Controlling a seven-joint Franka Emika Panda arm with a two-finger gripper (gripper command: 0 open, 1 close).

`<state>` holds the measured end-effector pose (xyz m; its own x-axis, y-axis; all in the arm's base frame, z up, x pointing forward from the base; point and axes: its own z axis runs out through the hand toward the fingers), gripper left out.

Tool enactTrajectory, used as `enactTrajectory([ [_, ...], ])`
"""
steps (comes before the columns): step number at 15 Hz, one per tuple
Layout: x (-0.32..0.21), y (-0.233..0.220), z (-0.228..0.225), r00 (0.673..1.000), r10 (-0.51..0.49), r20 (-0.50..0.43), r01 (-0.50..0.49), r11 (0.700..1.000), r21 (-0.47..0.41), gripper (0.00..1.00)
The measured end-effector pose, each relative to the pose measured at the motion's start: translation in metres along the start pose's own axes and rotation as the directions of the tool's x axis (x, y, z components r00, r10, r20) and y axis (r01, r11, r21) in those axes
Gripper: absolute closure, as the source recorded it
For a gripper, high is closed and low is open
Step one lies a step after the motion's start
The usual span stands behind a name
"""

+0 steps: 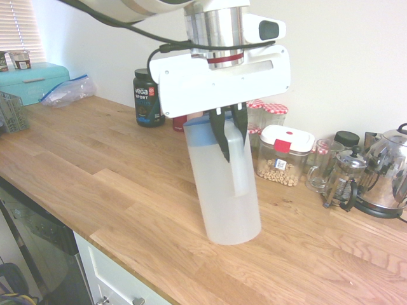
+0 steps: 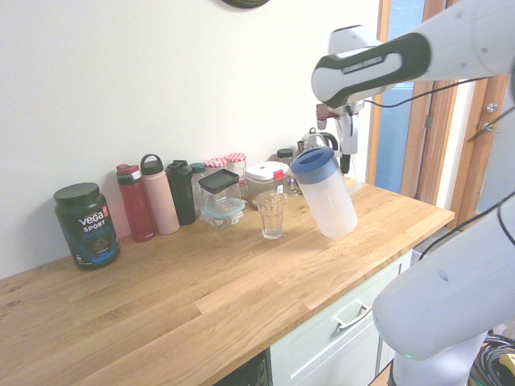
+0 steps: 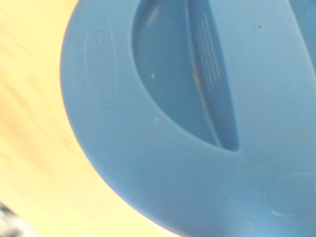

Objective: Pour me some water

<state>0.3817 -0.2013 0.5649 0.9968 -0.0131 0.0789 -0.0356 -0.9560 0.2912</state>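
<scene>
Wooden kitchen counter (image 1: 95,165) runs along a white wall, with bottles and jars standing at the back. From the first exterior view, the gripper (image 1: 227,136) comes down from above and its dark fingers are clamped on the handle of a white pitcher (image 1: 222,190) with a blue lid (image 1: 200,124). The pitcher is tilted, its long axis leaning, and its base seems to touch or nearly touch the counter; I cannot tell which.

From the second exterior view, the pitcher (image 2: 326,193) hangs under the gripper (image 2: 348,153) and looks lifted above the counter, with the lid end leaning toward an empty glass (image 2: 272,215). The glass stands on the counter, near the pitcher and lower than it, on the side away from the arm. I judge the pour needs more tilt along this same direction, with the spout over the glass.

The wrist view shows only the blue lid (image 3: 197,123) from close, blurred, with counter wood beside it.
</scene>
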Motion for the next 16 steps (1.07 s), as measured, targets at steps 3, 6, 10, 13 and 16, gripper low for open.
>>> enactTrajectory([
  [3, 0.027, -0.012, -0.019, 0.999, -0.018, 0.038, 0.022, 0.992, -0.123, 1.0],
  [6, 0.047, -0.042, -0.012, 0.997, -0.033, 0.075, 0.049, 0.972, -0.228, 1.0],
  [10, 0.066, -0.074, 0.003, 0.989, -0.056, 0.14, 0.105, 0.922, -0.373, 1.0],
  [13, 0.074, -0.096, 0.01, 0.979, -0.076, 0.189, 0.155, 0.881, -0.447, 1.0],
  [16, 0.078, -0.097, 0.012, 0.973, -0.076, 0.219, 0.178, 0.851, -0.494, 1.0],
])
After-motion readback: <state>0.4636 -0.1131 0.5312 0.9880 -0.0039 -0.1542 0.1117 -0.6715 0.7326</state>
